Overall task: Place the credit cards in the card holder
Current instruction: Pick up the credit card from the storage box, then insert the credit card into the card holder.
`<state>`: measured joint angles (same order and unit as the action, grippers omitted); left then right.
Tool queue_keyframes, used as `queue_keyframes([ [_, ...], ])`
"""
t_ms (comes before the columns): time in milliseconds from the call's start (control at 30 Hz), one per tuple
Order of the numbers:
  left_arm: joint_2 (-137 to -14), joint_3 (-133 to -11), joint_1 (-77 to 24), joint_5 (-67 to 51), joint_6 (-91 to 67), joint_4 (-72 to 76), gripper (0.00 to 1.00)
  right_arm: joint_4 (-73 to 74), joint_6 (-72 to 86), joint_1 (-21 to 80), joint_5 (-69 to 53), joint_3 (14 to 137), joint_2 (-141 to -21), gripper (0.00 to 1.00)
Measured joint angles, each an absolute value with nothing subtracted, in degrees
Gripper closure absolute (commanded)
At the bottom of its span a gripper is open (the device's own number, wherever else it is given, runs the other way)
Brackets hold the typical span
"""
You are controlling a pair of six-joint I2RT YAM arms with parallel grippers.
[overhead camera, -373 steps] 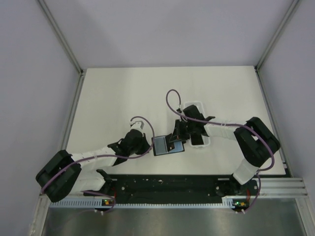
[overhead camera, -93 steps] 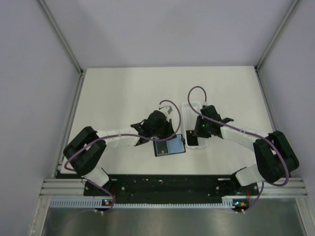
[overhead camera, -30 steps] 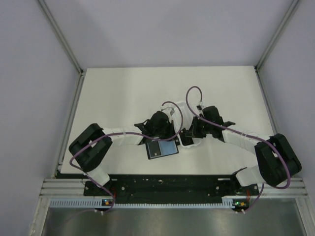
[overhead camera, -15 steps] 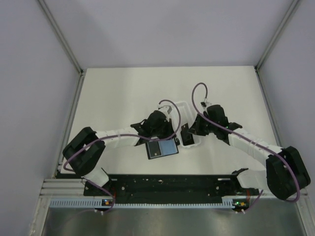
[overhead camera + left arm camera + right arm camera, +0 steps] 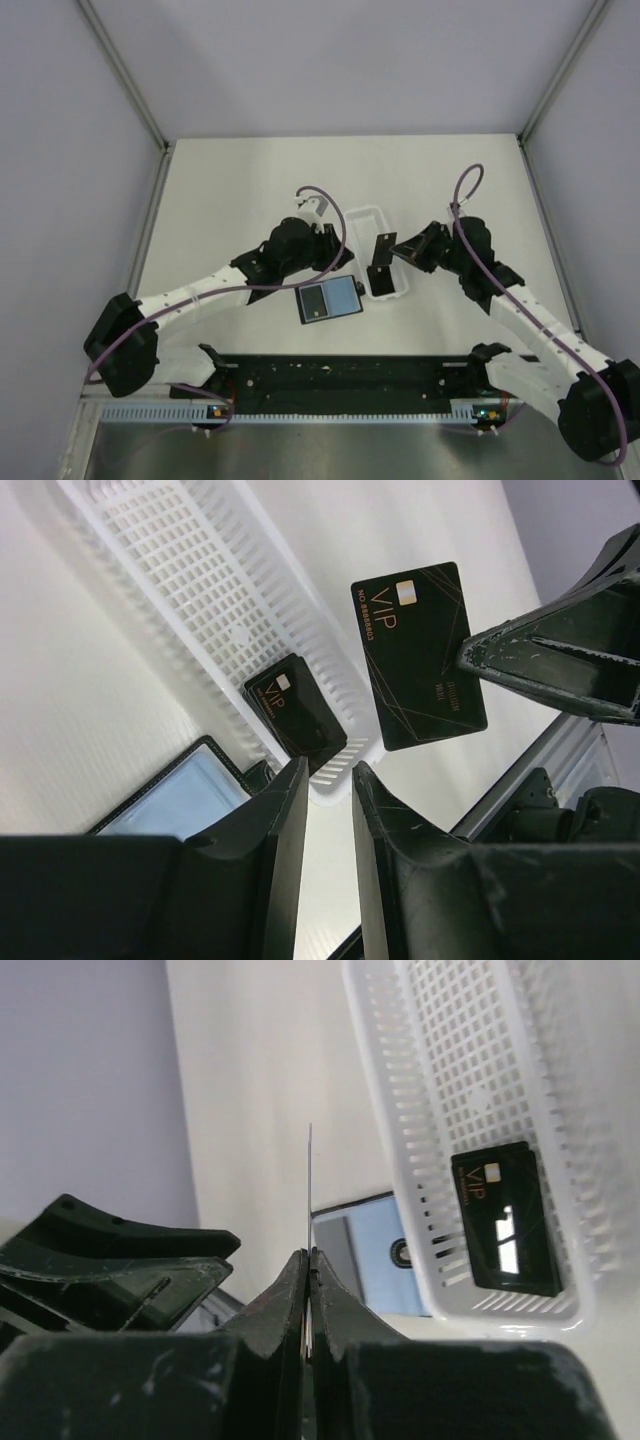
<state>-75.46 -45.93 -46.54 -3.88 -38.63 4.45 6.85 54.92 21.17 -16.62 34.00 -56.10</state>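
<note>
The card holder [image 5: 328, 299] lies open on the table, blue-grey lining up, just left of the tray's near end. It also shows in the left wrist view [image 5: 185, 795] and the right wrist view [image 5: 365, 1250]. My right gripper [image 5: 400, 250] is shut on one dark credit card [image 5: 383, 245] and holds it in the air over the tray. That card faces the left wrist camera [image 5: 418, 655] and shows edge-on in the right wrist view [image 5: 310, 1185]. A second card [image 5: 378, 277] lies in the tray's near end [image 5: 295, 705] [image 5: 505, 1215]. My left gripper [image 5: 332, 262] [image 5: 330, 770] hovers above the holder's far edge, slightly open and empty.
The long white ribbed plastic tray [image 5: 362, 222] lies in the middle of the table, running away from me [image 5: 180, 560] [image 5: 390, 1110]. Grey walls and metal frame posts stand around the white table. The black mounting rail [image 5: 340, 375] runs along the near edge.
My right gripper has lifted a card out of the tray and moved away from me and to the right. My left gripper has risen off the holder and moved away from me and to the right.
</note>
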Motion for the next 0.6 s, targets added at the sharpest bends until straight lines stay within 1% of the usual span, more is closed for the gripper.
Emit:
queue_keyframes([
  [100, -73.1, -45.9, -46.5, -3.5, -38.9, 4.2, 0.69, 4.0, 64.5, 20.9, -17.6, 31.7, -53.1, 1.0],
  [367, -67.6, -44.4, -46.2, -1.8, -39.4, 3.7, 0.69, -11.7, 94.9, 20.4, -20.8, 16.3, -47.9, 1.0],
  [467, -66.8, -44.3, -46.2, -1.6, -39.8, 3.2, 0.69, -14.5, 101.4, 20.4, -21.3, 14.6, -46.5, 1.0],
  [600, -65.6, -43.8, -46.2, -1.6, -40.4, 3.0, 0.69, -18.6, 108.4, 20.4, -21.5, 14.1, -41.2, 1.0],
])
